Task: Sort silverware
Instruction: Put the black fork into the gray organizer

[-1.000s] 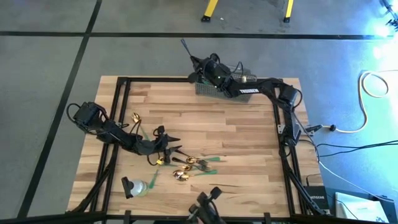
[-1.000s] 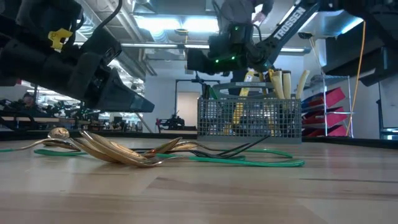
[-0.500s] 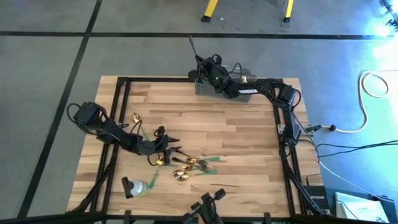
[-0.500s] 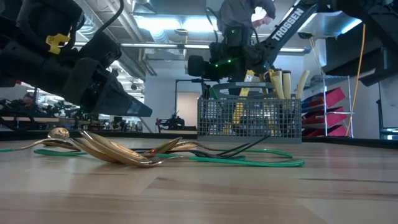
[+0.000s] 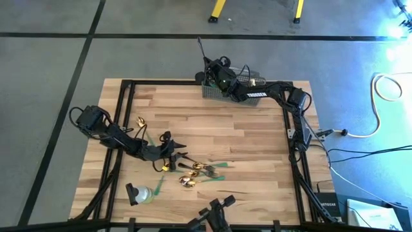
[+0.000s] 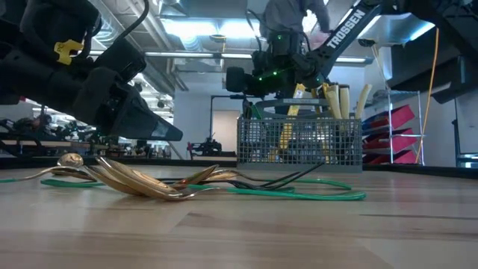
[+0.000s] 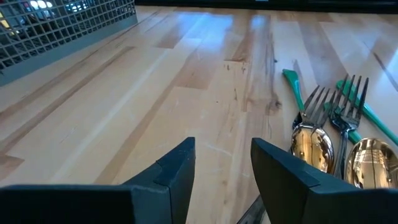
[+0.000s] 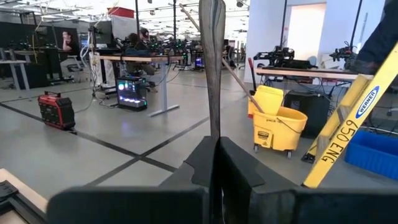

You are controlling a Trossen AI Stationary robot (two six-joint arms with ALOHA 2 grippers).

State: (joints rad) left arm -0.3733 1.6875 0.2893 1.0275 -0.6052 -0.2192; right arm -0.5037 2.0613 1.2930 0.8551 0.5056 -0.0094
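Silverware: loose pile of gold spoons and dark forks on the worktop, toward the near edge, left of centre, some with green handles. One more gold spoon lies apart, nearer the left edge. Cream-handled knives stand upright in the grey mesh basket at the middle of the far edge.

Left gripper: arm reaches low from the left edge across the worktop, wrist near level, jaws spread partway and holding nothing, tips just beside the pile. Left wrist view shows two fork heads and two spoon bowls just past its fingers, on the side of one finger.

Right gripper: arm stretches from the right edge along the far edge, wrist over the basket. Jaws pressed together, pinching a dark slender piece that stands upright above them; which end is gripped, cannot tell.

A person stands behind the basket in the low view.
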